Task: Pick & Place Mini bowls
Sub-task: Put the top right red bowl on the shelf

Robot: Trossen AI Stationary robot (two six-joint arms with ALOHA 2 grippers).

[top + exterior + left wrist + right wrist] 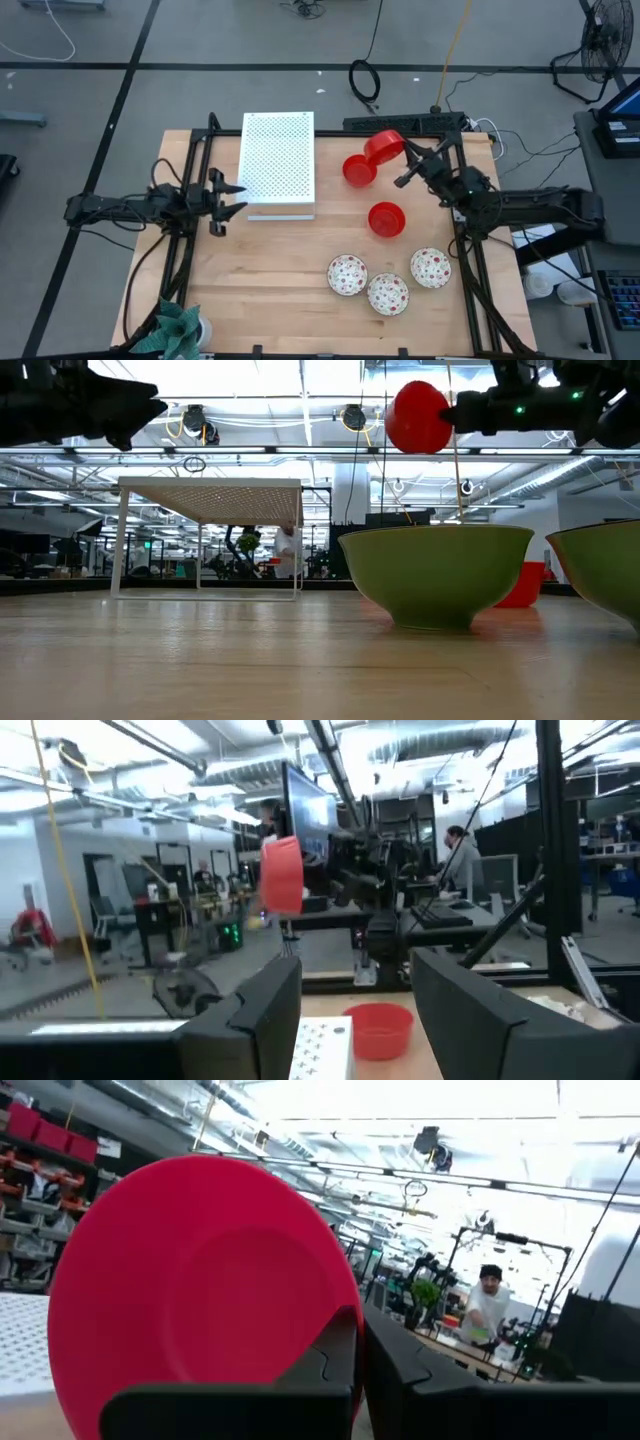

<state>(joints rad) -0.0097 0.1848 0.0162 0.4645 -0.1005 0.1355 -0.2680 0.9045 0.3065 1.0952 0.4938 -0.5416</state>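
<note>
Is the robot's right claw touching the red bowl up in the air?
Touching. In the right wrist view the right gripper has its fingers shut on the rim of the red bowl. The low view shows that bowl held high above the table.

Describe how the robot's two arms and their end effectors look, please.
Both arms are dark, almost black, built of slim jointed segments with black cables along them. The left end effector has two dark pointed fingers. The right end effector is equally dark, and small green lights glow on the right arm.

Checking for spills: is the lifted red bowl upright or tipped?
Tipped on its side: the red bowl hangs above the table, its rim pinched in the right pincer.
</note>
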